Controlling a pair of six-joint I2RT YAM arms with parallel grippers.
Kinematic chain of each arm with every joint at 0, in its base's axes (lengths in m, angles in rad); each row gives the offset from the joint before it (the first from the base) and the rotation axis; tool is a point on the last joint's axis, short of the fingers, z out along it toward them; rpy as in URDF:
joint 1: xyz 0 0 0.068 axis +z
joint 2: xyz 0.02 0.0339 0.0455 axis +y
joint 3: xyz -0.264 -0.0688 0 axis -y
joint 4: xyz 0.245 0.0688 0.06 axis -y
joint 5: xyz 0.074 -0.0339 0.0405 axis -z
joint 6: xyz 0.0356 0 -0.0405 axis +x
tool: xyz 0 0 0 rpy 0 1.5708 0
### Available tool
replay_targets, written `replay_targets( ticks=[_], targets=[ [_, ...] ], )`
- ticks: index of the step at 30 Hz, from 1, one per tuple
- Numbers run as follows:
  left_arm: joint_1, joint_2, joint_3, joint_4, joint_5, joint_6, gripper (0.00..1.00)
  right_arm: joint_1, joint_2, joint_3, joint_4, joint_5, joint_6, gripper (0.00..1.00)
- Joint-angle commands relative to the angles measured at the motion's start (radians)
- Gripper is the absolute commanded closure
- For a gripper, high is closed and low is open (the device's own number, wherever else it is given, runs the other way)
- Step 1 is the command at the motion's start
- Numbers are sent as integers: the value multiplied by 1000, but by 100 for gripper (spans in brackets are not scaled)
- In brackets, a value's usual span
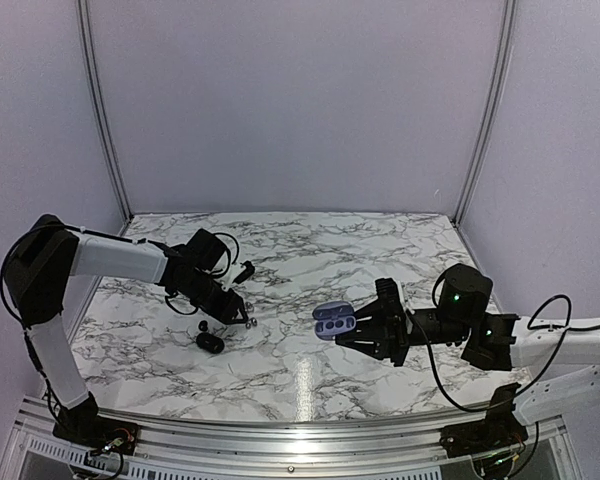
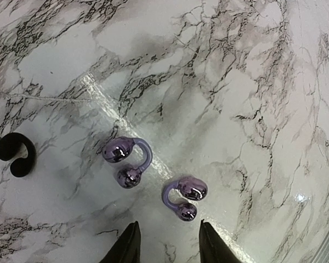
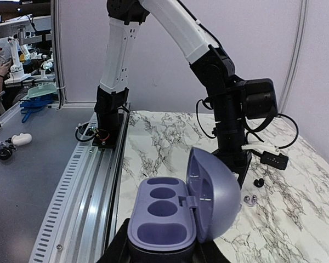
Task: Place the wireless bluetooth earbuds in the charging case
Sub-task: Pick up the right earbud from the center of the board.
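Observation:
Two glossy purple-silver clip earbuds lie on the marble in the left wrist view, one (image 2: 126,159) further off and one (image 2: 185,197) just beyond my left gripper's tips. My left gripper (image 2: 170,242) points down at the nearer one, its jaws apart with nothing between them. A black earbud (image 2: 15,154) lies to the left. My right gripper (image 1: 365,326) is shut on the base of the purple charging case (image 3: 164,216), held above the table. The case's lid (image 3: 216,194) stands open, and its moulded hollows hold nothing.
A black oval object (image 1: 210,342) lies on the marble table (image 1: 310,250) just in front of the left gripper (image 1: 238,314). A metal rail (image 1: 280,440) runs along the near edge. Grey walls close in the back and sides.

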Motion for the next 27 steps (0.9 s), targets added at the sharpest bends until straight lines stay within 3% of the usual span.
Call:
replay_targets(
  ticks=[1, 15, 27],
  targets=[
    [-3, 36, 38, 14, 18, 8, 63, -10, 2, 0, 28, -9, 6, 100],
    [-58, 106, 52, 24, -35, 60, 66, -17, 10, 3, 25, -11, 16, 100],
    [-87, 103, 41, 32, -17, 74, 79, -18, 19, 3, 21, -6, 19, 100]
  ],
)
